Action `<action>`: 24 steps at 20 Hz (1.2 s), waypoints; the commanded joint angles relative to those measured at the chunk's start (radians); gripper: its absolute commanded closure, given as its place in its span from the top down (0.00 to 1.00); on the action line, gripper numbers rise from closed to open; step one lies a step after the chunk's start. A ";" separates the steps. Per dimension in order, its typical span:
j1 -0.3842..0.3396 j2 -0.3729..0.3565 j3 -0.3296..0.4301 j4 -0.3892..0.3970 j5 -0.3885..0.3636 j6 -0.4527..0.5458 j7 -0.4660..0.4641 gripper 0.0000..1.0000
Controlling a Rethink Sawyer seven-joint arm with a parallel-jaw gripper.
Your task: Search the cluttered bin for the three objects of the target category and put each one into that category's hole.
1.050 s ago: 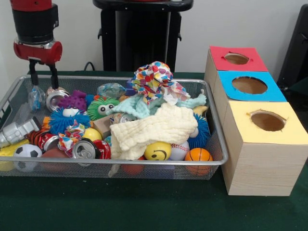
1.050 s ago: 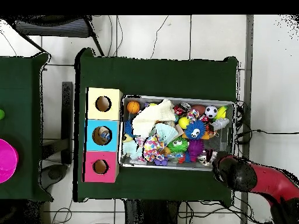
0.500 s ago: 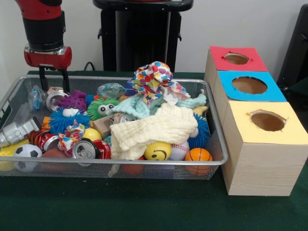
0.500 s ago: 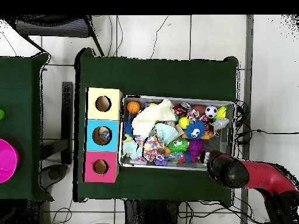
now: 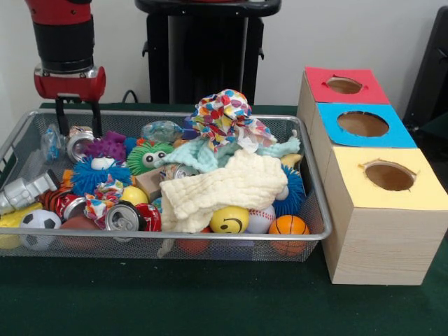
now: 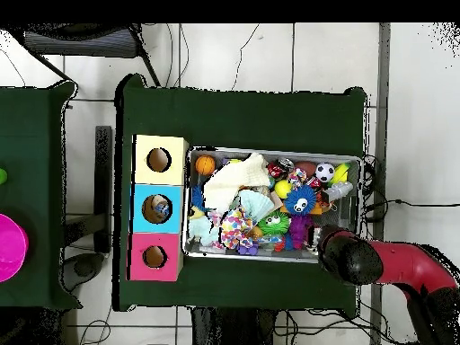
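Red arm [image 6: 395, 267] reaches over the cluttered bin's [image 6: 274, 151] far left corner

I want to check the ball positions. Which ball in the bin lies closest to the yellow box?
The orange basketball, at the bin's front rim. The baseball, smiley ball and soccer ball all lie farther from the yellow box.

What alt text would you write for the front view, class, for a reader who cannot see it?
A red and black robot gripper, open, hangs over a crushed silver can at the far left of a wire mesh bin full of balls, cloths and toys. Beside it stands a wooden box with three holes.
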 commanded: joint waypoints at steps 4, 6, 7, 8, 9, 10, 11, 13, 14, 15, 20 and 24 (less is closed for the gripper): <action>-0.031 -0.039 0.102 -0.074 -0.045 0.171 -0.365 1.00; -0.037 -0.021 0.105 -0.089 -0.053 0.182 -0.377 1.00; -0.039 -0.007 0.106 -0.098 -0.059 0.187 -0.386 1.00; -0.042 0.007 0.105 -0.106 -0.064 0.191 -0.391 1.00; -0.047 0.021 0.101 -0.109 -0.071 0.188 -0.393 1.00; -0.050 0.031 0.098 -0.109 -0.076 0.183 -0.392 1.00; -0.055 0.041 0.094 -0.107 -0.085 0.170 -0.387 1.00; -0.059 0.055 0.086 -0.104 -0.098 0.151 -0.380 1.00; -0.060 0.067 0.081 -0.107 -0.106 0.145 -0.379 1.00; -0.060 0.079 0.076 -0.111 -0.114 0.138 -0.378 1.00; -0.080 0.102 0.068 -0.106 -0.152 0.108 -0.370 1.00; -0.091 0.121 0.070 -0.112 -0.176 0.107 -0.374 1.00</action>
